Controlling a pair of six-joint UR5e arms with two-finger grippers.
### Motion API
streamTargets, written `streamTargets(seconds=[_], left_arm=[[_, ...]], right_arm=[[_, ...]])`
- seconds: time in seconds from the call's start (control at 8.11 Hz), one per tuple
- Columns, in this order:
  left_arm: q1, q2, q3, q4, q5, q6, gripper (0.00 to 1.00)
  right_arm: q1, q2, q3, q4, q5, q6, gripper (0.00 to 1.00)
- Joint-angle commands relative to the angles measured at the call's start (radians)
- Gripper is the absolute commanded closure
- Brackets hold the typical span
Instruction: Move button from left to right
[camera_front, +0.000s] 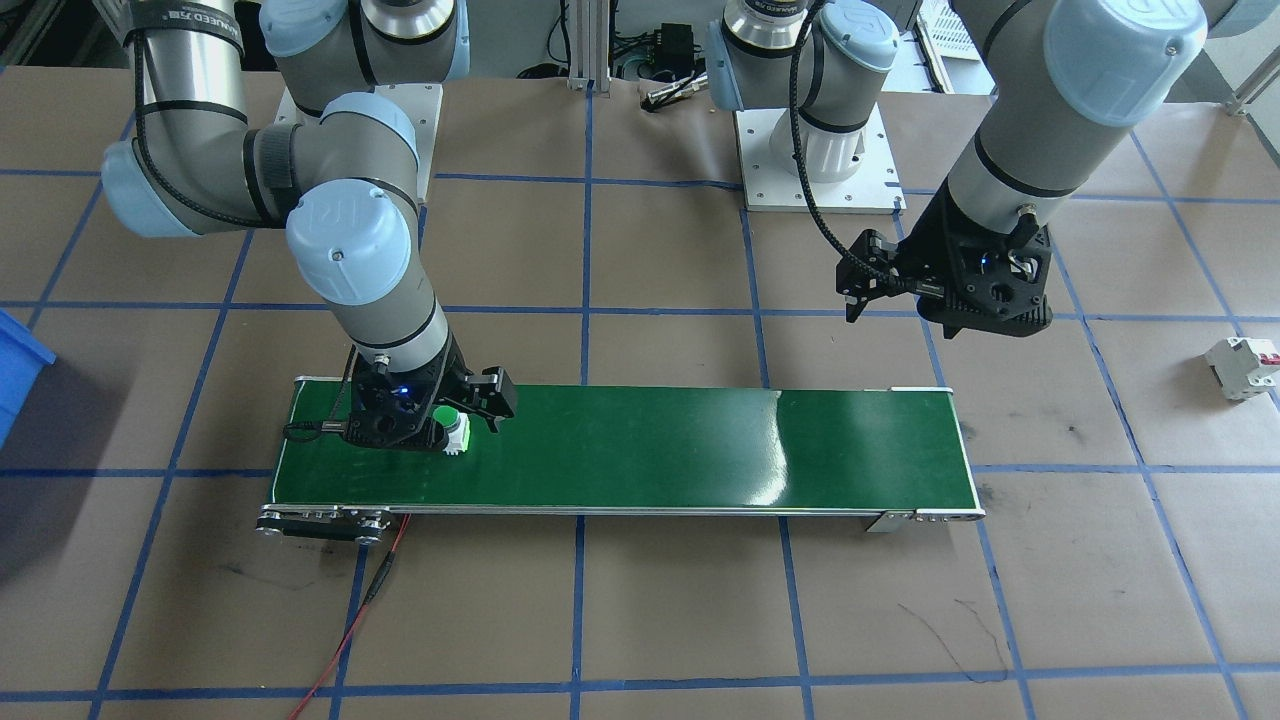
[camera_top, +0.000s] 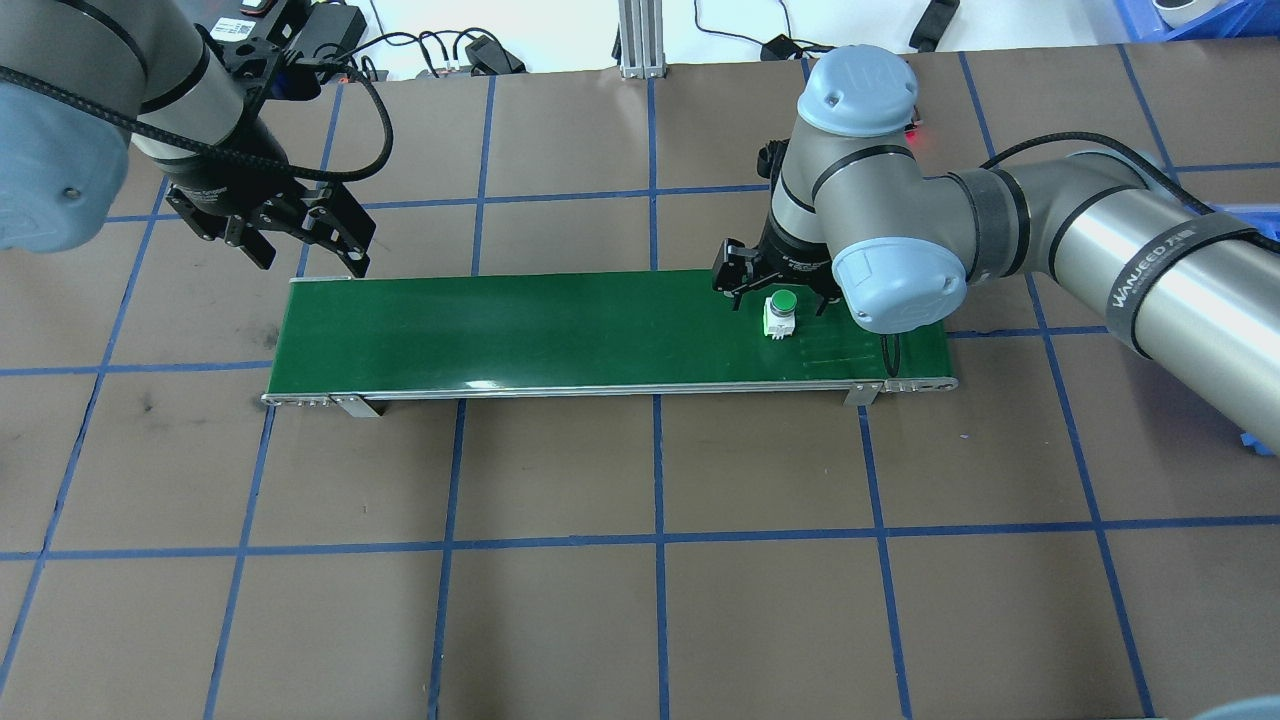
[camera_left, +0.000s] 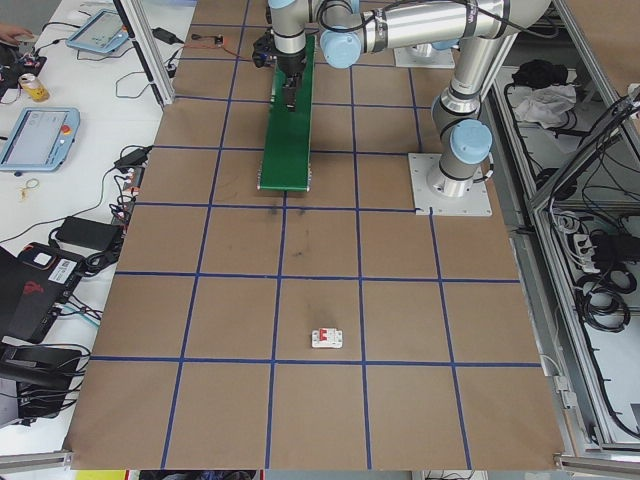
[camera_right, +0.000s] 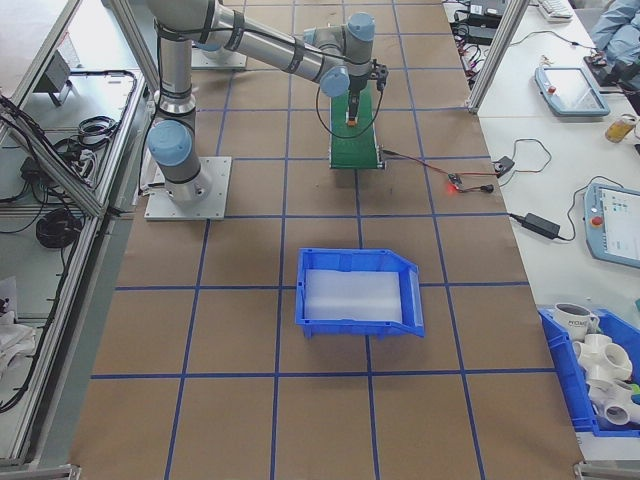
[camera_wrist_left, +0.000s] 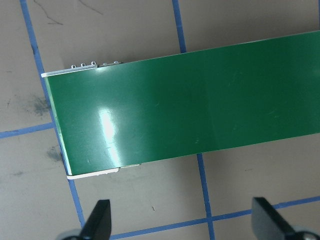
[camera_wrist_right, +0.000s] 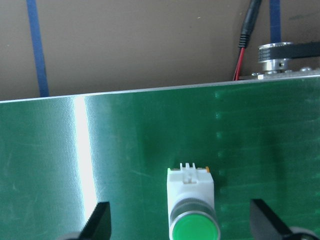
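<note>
1. Push-button (camera_top: 780, 314) stands upright on the green conveyor belt (camera_top: 520, 330), near the belt's end on the robot's right. Green cap up, white body under it. It's not gripped.
2. R gripper (camera_wrist_right: 180, 227) hovers over the button w/ fingers wide apart, one fingertip (camera_wrist_right: 100, 220) on each side, both clear of the body. Wrist view shows the button a bit right of centre in the gap.
3. Risk: if it closes off-centre, one finger hits first and may tip or skid the button on the slick belt.
4. Risk: descending too low could jam the tips into the belt; too high means pinching only the round cap, which will likely slip.
5. Risk: if the belt is moving (can't tell), the button could drift out of the gap or off the end by the pulley (camera_wrist_right: 275, 52).
6. L gripper (camera_wrist_left: 182, 220) is also spread open, empty, above the belt's other end. No clash likely, well apart.
7. White circuit breaker (camera_front: 1243, 366) on the table is a look-alike, but far off.
</note>
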Motion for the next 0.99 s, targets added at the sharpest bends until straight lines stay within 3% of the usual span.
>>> streamTargets(seconds=[0.0, 0.25, 0.62, 0.86], left_arm=[[0.0, 0.0, 0.0, 0.005, 0.0, 0.0, 0.0], [0.0, 0.0, 0.001, 0.005, 0.0, 0.0, 0.0], [0.0, 0.0, 0.001, 0.005, 0.0, 0.0, 0.0], [0.0, 0.0, 0.001, 0.005, 0.0, 0.0, 0.0]], right_arm=[[-0.037, 0.034, 0.0, -0.001, -0.079, -0.032, 0.23], [-0.084, 0.062, 0.0, -0.002, -0.089, -0.114, 0.49], [-0.138, 0.056, -0.005, 0.042, -0.078, -0.156, 0.67], [-0.192, 0.042, -0.064, 0.094, -0.078, -0.208, 0.67]])
